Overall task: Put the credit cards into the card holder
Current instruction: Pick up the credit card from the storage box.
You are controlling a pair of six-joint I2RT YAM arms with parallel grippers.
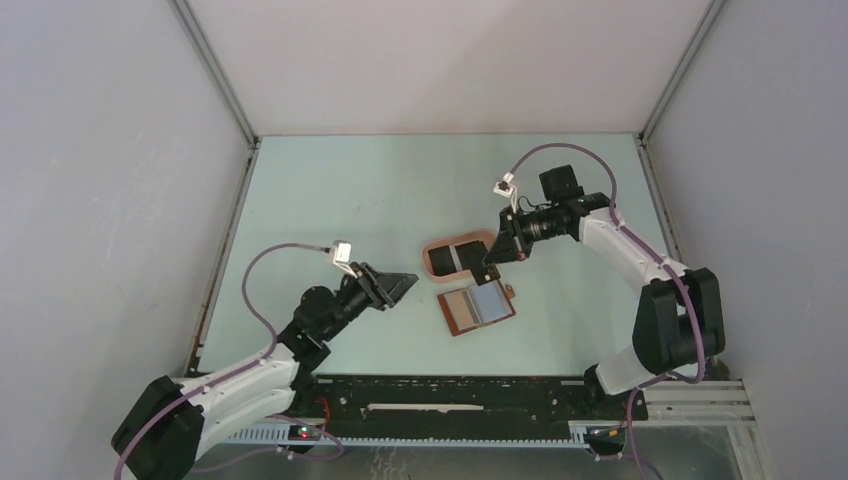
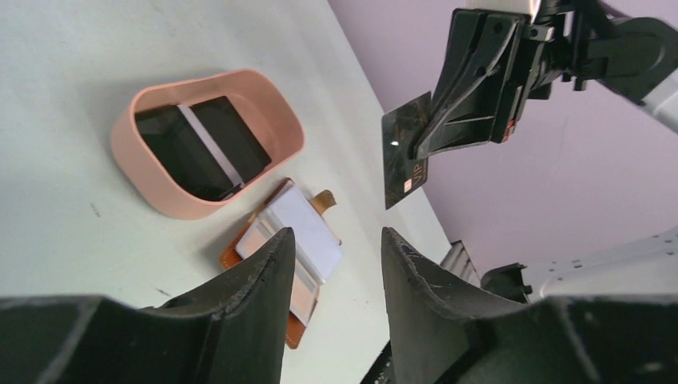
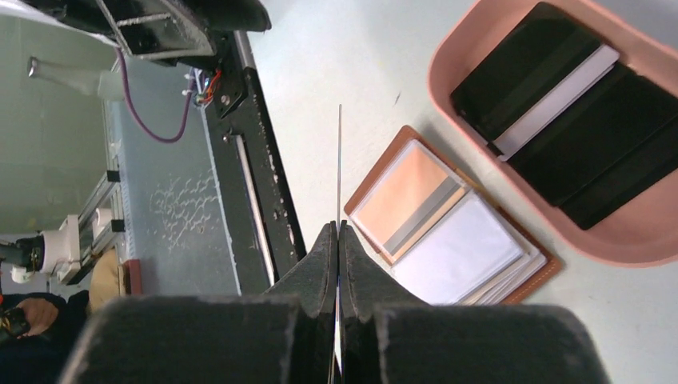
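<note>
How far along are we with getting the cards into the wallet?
Early on. Done: the wallet lies open. In hand: the right gripper pinches a black card; the left gripper is open and empty. Left: more black cards lie in the pink tray.

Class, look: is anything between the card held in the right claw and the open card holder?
Nothing visible. The right claw holds the card in the air; the holder lies open, uncovered, beside the tray. The left claw stands apart.
</note>
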